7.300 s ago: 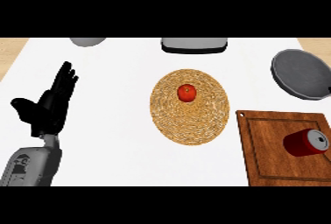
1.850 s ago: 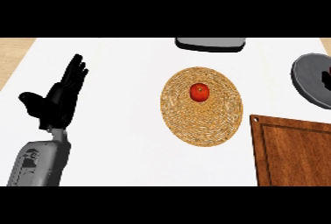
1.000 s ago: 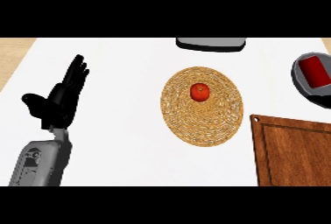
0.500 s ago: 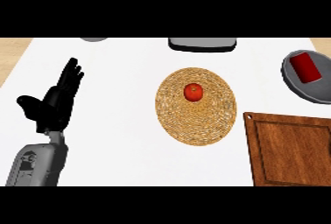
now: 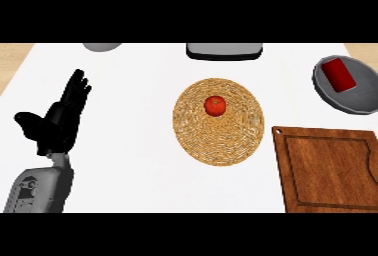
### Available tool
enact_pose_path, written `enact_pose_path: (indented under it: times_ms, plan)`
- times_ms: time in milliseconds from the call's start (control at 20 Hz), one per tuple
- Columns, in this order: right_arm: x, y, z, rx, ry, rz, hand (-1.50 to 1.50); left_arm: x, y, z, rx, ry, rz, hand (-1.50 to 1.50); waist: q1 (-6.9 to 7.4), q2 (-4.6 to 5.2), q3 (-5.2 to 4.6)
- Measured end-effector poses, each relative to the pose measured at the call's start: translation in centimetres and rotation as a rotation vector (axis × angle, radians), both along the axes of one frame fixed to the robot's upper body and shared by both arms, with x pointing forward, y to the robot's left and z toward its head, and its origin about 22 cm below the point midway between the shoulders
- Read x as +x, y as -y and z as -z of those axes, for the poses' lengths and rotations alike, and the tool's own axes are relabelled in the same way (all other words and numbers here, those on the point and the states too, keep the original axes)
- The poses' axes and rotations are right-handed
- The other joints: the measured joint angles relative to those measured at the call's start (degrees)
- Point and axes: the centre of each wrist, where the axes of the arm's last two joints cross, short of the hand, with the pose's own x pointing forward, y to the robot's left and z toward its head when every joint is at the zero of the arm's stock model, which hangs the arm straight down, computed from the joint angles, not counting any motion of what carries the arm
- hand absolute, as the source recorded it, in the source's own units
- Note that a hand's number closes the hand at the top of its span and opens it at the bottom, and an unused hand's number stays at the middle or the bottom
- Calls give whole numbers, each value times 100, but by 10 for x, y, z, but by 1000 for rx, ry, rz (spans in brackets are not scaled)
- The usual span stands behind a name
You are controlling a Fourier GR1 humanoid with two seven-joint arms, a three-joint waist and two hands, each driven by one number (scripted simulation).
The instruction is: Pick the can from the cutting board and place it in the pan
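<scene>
One red can (image 5: 339, 75) lies on its side inside the grey pan (image 5: 360, 99) at the counter's far right, so the placing step looks done. Just below the pan, nearer the robot, the wooden cutting board (image 5: 325, 170) has no can on it. No hand touches the can, and the robot's right hand does not show in the view. To the left of the board sits a round woven mat (image 5: 218, 135) with a small red fruit (image 5: 215, 105) on it. Well apart, near the left edge, the left hand (image 5: 57, 122) rests with fingers straight and spread, thumb out, holding nothing. Judged from this, little or nothing of the task is left
</scene>
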Motion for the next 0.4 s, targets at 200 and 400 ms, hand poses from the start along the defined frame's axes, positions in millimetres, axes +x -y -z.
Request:
enact_pose_path:
  times_ms: [200, 400]
  plan:
    - [-20, 12, -3, -4, -18, 17, -150, -3, -5, 3, 4, -9, -16, 0, -38, -21, -5]
    - [-31, 16, 1, -38, -45, 20, -150, -4, -7, 5, 7, -11, -18, 0, -56, -33, -9]
